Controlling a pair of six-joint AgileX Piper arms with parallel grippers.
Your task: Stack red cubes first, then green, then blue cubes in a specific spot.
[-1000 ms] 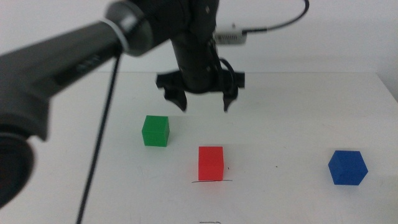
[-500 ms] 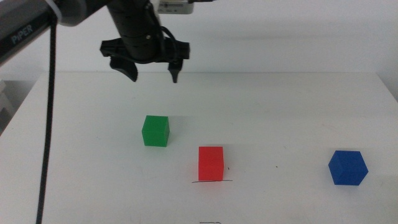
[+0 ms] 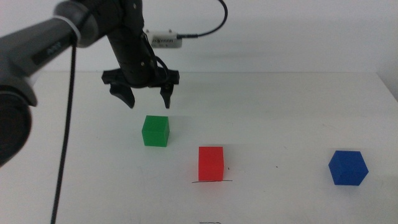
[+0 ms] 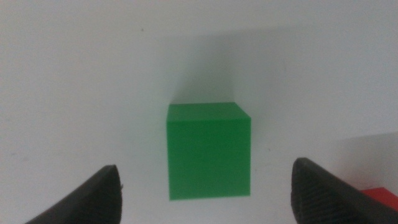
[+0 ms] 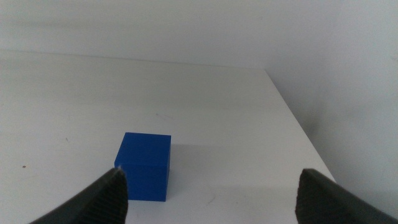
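Observation:
The red cube [image 3: 211, 163] stands on the white table just behind the thin black pen stroke [image 3: 212, 182]. A corner of the red cube also shows in the left wrist view [image 4: 380, 195]. The green cube [image 3: 155, 131] sits to its left and a little farther back. My left gripper [image 3: 148, 99] hangs open and empty above and just behind the green cube, which lies between its spread jaws in the left wrist view [image 4: 208, 150]. The blue cube [image 3: 347, 167] sits at the right. My right gripper [image 5: 208, 205] is open, short of the blue cube [image 5: 145, 166]; it does not show in the middle view.
The left arm [image 3: 50, 43] comes in from the upper left with a black cable [image 3: 65, 124] hanging down. The table's right edge [image 3: 388, 90] runs well clear of the blue cube. Tiny black dots [image 3: 277, 166] mark the table.
My left gripper, still open, swung from above the red cube to the left and back, then came down toward the green cube. The cubes have not moved.

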